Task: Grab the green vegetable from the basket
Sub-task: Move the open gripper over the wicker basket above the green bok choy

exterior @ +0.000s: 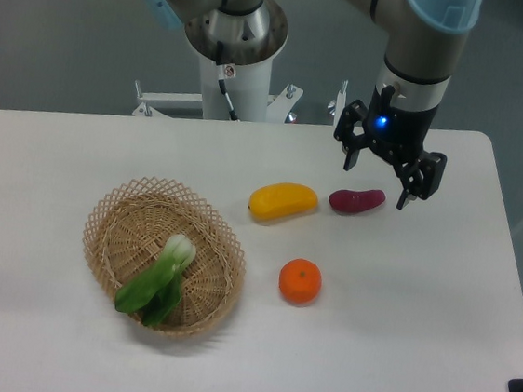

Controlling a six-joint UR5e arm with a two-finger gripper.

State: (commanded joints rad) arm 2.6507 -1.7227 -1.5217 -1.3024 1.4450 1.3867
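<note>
One green vegetable (161,281) in one basket (110,213), tool (377,178) apart, holding nothing.
We count one yellow fruit (282,201), one purple sweet potato (355,200), one orange (299,281) at the basket's 2–3 o'clock on the desk (50,155).

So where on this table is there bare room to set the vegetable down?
Bare stretches: the near-right corner, right of the orange; the far-left strip behind the basket; and the near edge. Crowded: the middle, where the yellow fruit, purple sweet potato and the open tool cluster.
</note>
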